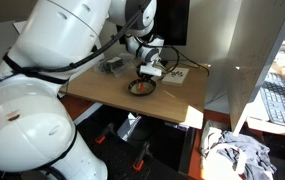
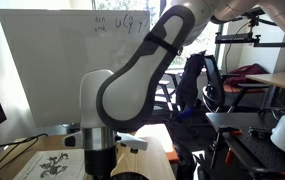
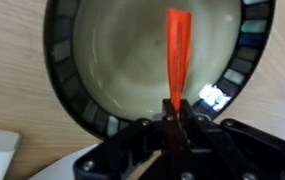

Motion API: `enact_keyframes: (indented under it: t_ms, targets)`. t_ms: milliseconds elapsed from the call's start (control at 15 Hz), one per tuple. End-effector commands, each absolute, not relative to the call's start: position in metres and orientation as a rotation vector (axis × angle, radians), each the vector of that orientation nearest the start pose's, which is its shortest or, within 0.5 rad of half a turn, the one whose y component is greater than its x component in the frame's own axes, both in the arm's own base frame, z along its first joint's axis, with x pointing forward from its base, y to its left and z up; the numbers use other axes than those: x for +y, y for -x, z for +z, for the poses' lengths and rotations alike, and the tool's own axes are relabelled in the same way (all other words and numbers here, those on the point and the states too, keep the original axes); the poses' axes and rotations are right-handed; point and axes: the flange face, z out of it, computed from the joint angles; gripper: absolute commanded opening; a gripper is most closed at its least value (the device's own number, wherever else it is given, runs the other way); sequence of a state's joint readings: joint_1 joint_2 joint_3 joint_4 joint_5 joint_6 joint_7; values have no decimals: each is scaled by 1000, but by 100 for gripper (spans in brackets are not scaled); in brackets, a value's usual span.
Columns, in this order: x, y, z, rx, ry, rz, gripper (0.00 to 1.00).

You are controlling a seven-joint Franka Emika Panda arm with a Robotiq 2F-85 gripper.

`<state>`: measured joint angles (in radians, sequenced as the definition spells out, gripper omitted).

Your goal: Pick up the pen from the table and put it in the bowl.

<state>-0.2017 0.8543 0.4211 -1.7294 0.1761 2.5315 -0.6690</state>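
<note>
Orange-red pen (image 3: 177,50) clamped in end effector (image 3: 174,116) over bowl (image 3: 60,55).

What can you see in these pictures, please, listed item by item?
pen: one, orange-red, gripped in the pincer, pointing out over the bowl's inside
bowl: one, dark rim, pale yellowish inside, on the table under the pincer
table: one, light tan wood, in front of the robot
papers: at least one, white, flat on the table beside the bowl
grey thing: one, on the table, too small to identify
keyboard: one, dark, on a white desk to the side
cloth: one heap, grey-white, low beside the table
whiteboard: one, white, behind the arm
arm: one, white
pincer: one, black, shut on the pen
</note>
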Motion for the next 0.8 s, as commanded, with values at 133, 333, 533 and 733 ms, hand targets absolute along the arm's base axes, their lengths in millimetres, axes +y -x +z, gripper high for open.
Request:
enact_keyframes:
  t_ms: [133,333,533,733]
  targets:
    - [112,-651,123,-867,2565,-126,44]
    - [107,-644,146,-869,2588,-63,66]
    - [101,-635,186,-820,2664,-7,88]
    - [92,-620,226,-726,2779,87,100]
